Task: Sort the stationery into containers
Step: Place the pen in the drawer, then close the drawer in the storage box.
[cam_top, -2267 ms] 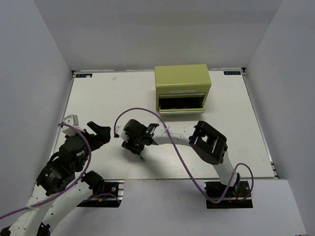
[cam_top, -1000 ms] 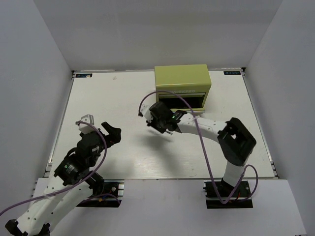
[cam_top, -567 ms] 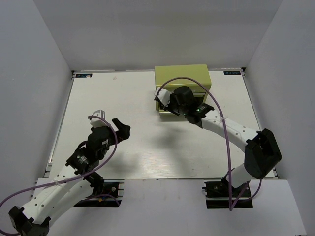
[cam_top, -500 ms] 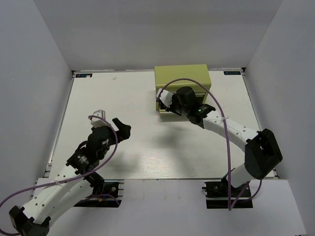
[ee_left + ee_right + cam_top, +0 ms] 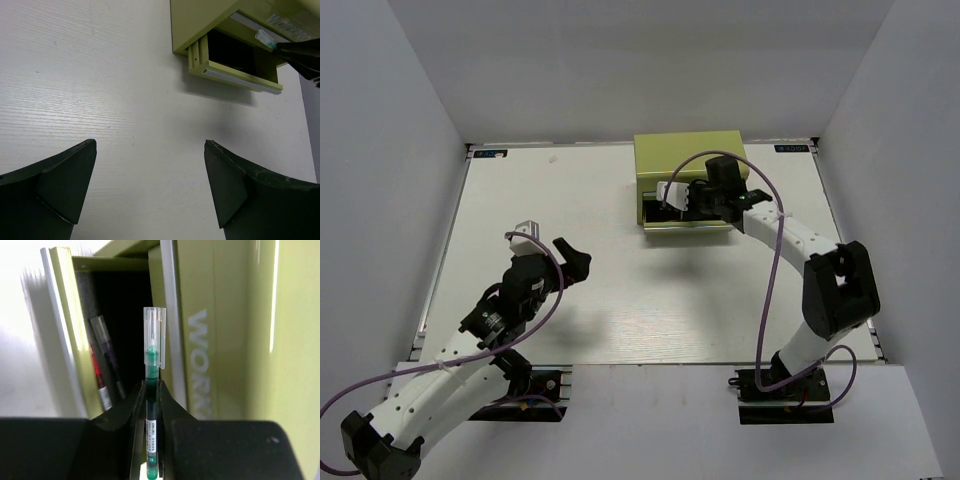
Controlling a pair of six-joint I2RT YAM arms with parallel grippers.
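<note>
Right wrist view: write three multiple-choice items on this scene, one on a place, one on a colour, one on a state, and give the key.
1. Where is the pen that the right tool holds?
A. At the open drawer of the olive-green box
B. Lying flat, let go
C. On the box's top

2. What colour shows inside the pen's clear cap?
A. Orange
B. Green
C. Yellow

3. How is the left tool?
A. Shut on a pen
B. Shut, empty
C. Open, empty

Key: 1 A, the capped end points up beside the pulled-out drawer's edge. 2 B, a green tip sits under the cap. 3 C, its fingers stand wide apart with nothing between them.
</note>
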